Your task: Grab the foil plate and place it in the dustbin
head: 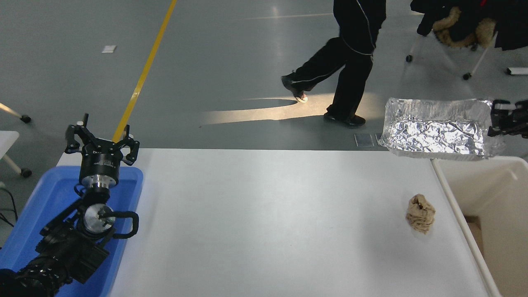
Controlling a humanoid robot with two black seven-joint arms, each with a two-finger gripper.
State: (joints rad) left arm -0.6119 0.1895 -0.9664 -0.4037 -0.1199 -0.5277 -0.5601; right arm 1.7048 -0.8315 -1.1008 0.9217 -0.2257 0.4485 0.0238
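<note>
The foil plate [437, 134], a crinkled silver tray, hangs in the air above the table's far right corner, near level. My right gripper [495, 121] comes in from the right edge and is shut on the plate's right rim. The cream dustbin [453, 194] stands at the table's right side, just below and to the right of the plate. My left gripper [101, 142] is parked at the lower left over the blue tub, fingers spread open and empty.
A crumpled brown paper ball [420, 213] lies on the white table [264, 222] near the dustbin. A blue tub [45, 206] sits at the left edge. A person [350, 62] walks across the floor beyond the table. A chair with dark clothes [462, 20] stands at the far right.
</note>
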